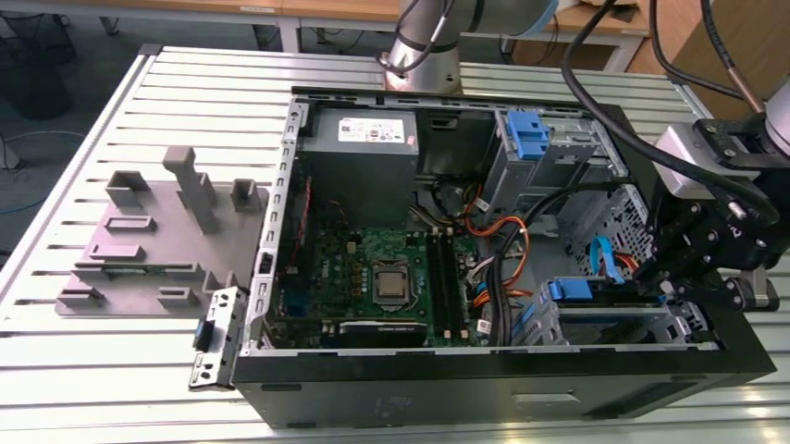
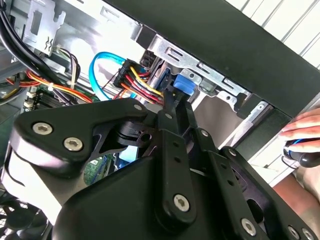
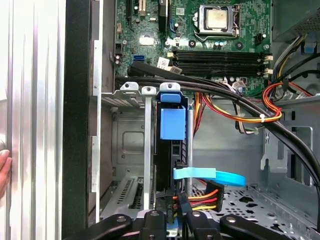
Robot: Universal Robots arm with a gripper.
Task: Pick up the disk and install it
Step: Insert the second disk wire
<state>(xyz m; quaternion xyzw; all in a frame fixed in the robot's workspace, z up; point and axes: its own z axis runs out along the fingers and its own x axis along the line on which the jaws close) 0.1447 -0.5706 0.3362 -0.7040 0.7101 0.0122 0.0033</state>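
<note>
Exterior view first: you have an open computer case (image 1: 494, 388) lying on its side on a slatted metal table (image 1: 74, 370), and the black gripper (image 1: 672, 277) hangs over the case's edge on the exterior view's right, beside a drive cage (image 1: 617, 324) near the front corner. The disk (image 3: 172, 150) sits on edge in that cage; in the first wrist view you see it end-on as a dark slab with a blue plastic carrier (image 3: 172, 122) on its near face and a blue tab at the far end, flanked by the cage's silver rails. The gripper's black linkage stands right at the disk's connector end in the first wrist view, where a light-blue data cable (image 3: 210, 175) and a bundle of red, yellow and black power wires (image 3: 200, 200) meet the drive. The jaws are slightly open. In the second wrist view the gripper's (image 2: 175, 107) arms point at the blue carrier tab (image 2: 182, 87) under the cage's silver edge. The motherboard (image 1: 370, 268) with its bare processor lies in the middle of the case, and a grey fixture block (image 1: 161, 240) rests on the table toward the exterior view's left. A person's hand (image 2: 305, 132) rests just outside the case wall.
</note>
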